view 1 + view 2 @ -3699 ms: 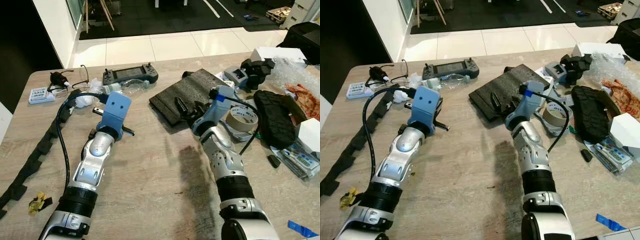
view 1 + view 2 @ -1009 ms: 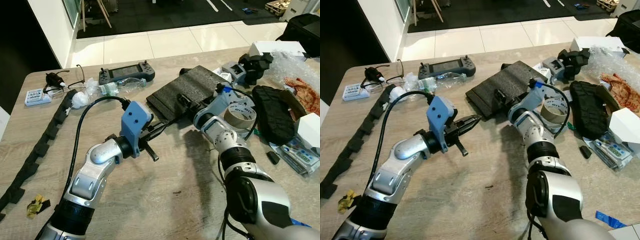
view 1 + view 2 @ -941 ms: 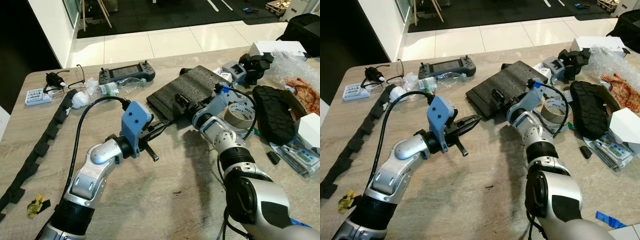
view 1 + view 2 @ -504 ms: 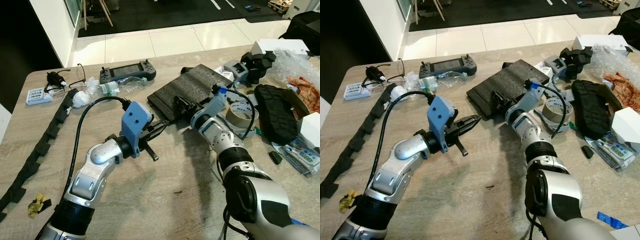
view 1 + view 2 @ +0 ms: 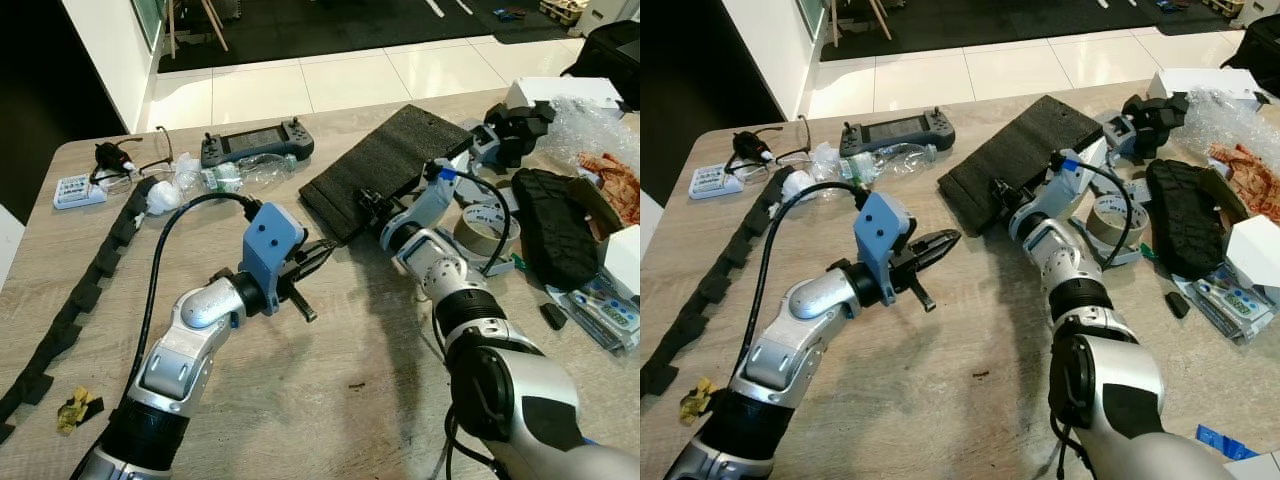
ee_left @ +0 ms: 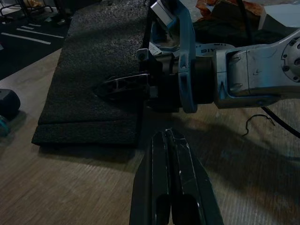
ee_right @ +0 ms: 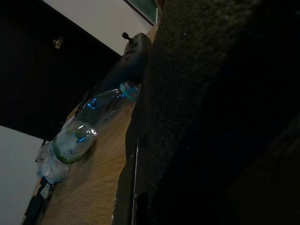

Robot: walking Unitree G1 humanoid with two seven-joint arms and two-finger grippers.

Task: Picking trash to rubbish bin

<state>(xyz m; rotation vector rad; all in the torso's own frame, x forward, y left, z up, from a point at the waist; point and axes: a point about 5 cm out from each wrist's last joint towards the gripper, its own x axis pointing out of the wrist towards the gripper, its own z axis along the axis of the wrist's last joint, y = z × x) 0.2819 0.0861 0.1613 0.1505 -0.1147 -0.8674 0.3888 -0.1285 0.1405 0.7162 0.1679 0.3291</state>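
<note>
Black foam slab [image 5: 385,168] is tilting off the bench [image 5: 330,400], its near edge pinched by the right gripper [image 5: 366,206], probably for binning; the left gripper [image 5: 318,255] is hovering closed nearby, holding nothing.

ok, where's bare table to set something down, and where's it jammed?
Bare wood lies in the near middle of the table, between the two arms, and between the foam strip and the left arm. It is crowded at right around the tape roll and along the far edge by the controller.

Bare wooden table [image 5: 330,400] lies open near the robot — foam slab [image 5: 390,165] and tape roll [image 5: 490,225] crowd the far right.
</note>
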